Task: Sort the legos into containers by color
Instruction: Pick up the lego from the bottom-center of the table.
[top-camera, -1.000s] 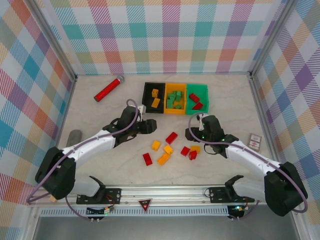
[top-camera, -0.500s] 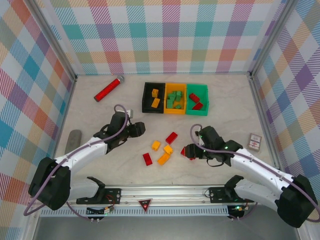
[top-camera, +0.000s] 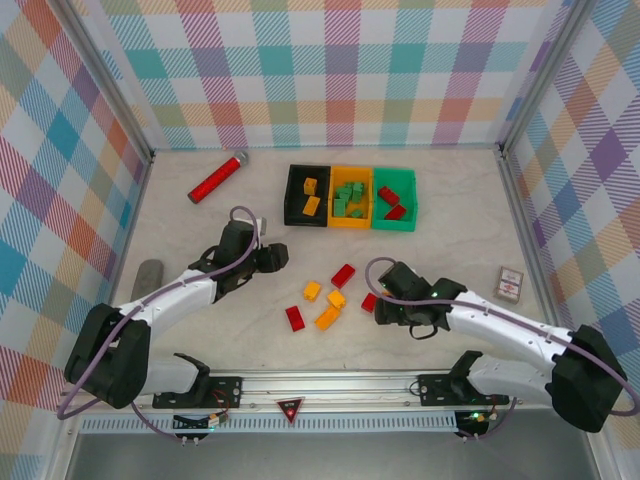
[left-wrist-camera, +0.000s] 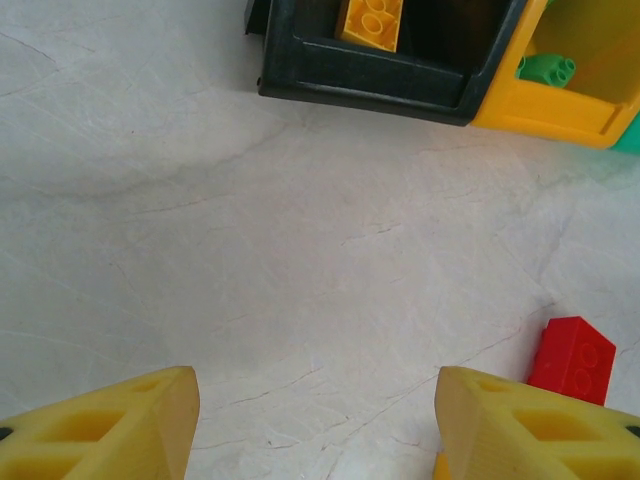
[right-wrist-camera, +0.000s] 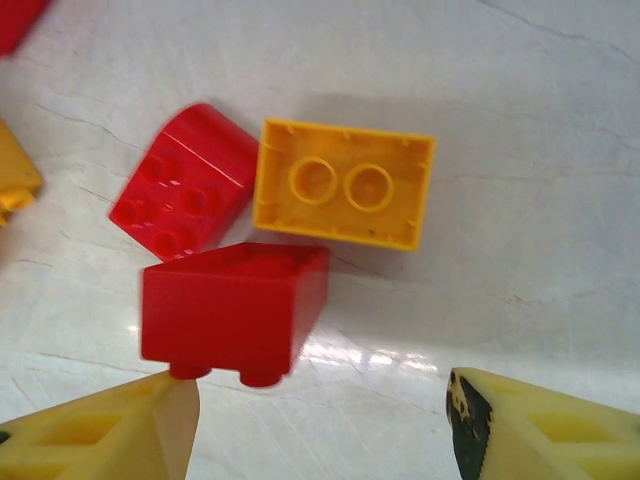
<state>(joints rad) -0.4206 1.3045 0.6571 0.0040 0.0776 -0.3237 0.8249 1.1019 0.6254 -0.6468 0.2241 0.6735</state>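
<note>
My right gripper (right-wrist-camera: 320, 405) hovers low over a knot of three legos just right of the middle of the table (top-camera: 450, 240). Its jaws are spread with nothing between them. Right ahead of the fingertips lies a red brick (right-wrist-camera: 235, 305) tipped on its side, studs toward my fingers. A second red brick (right-wrist-camera: 185, 205) sits studs-up just beyond it, and a yellow-orange brick (right-wrist-camera: 343, 197), flipped hollow side up, crowds against both.

I judge the tipped red one to be my pick. To do it well, I would shift the wrist sideways until that brick sits centred between the fingers. Then I would come down so the pads flank its smooth side faces, not the studs, and close slowly. I would watch that neither neighbour gets dragged along.

The containers stand in a row at the middle of the far edge. The black bin (top-camera: 307, 195) holds yellow-orange bricks, the orange-yellow bin (top-camera: 351, 200) green ones, and the green bin (top-camera: 393, 200) red ones. So this red belongs in the green bin, at the row's right end.

My left gripper (left-wrist-camera: 315, 400) hangs left of the middle, jaws likewise apart and empty over bare table, facing the black bin. A loose red brick (left-wrist-camera: 572, 358) lies near one finger. A scatter of loose bricks (top-camera: 327, 318) lies between the arms, toward the near edge.
</note>
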